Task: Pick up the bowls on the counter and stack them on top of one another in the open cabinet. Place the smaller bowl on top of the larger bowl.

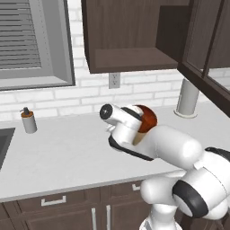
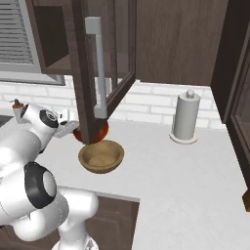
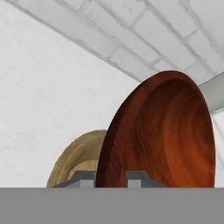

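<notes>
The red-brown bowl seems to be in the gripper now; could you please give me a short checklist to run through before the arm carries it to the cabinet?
1. Gripper shut on the red-brown bowl, one finger on each side of its rim: ok.
2. Bowl clear of the counter: cannot tell.
3. Wooden bowl already on the open cabinet's shelf: not ok, it sits on the counter, so the order is wrong.
4. Shelf bare: ok.
5. Path upward: not ok, the glass cabinet door hangs open close by.
</notes>
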{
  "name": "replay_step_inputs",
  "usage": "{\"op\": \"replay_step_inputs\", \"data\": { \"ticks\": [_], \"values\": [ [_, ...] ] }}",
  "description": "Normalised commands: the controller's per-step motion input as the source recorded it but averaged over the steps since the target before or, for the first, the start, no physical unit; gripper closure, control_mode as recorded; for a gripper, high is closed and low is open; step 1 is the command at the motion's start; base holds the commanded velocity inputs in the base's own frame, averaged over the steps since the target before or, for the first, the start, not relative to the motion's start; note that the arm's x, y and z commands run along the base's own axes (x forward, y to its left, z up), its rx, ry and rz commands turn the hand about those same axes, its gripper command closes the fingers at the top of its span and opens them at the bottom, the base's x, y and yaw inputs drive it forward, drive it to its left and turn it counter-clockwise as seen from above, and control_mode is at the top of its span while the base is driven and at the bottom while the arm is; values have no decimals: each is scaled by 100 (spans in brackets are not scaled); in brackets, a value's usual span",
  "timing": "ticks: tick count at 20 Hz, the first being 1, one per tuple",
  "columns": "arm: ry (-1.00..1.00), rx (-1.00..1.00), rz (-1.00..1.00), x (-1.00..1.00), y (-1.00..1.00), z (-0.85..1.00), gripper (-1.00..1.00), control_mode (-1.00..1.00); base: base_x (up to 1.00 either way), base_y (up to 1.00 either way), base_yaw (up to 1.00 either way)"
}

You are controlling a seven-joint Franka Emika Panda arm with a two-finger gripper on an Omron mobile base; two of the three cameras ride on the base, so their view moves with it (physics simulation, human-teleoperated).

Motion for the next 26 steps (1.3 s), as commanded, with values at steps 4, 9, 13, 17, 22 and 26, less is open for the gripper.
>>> {"op": "replay_step_inputs", "data": {
  "ticks": [4,9,13,17,22,26],
  "values": [
    [8,-12,0,-3,0,-27,100,-100,0,0,0],
    [5,-14,0,0,0,-41,100,-100,0,0,0],
    [13,-9,0,0,0,-44,100,-100,0,0,0],
    [15,-3,0,0,-13,-27,100,-100,0,0,0],
    [16,-1,0,-5,-14,-23,100,-100,0,0,0],
    [13,-3,0,0,-3,-42,100,-100,0,0,0]
  ]
}}
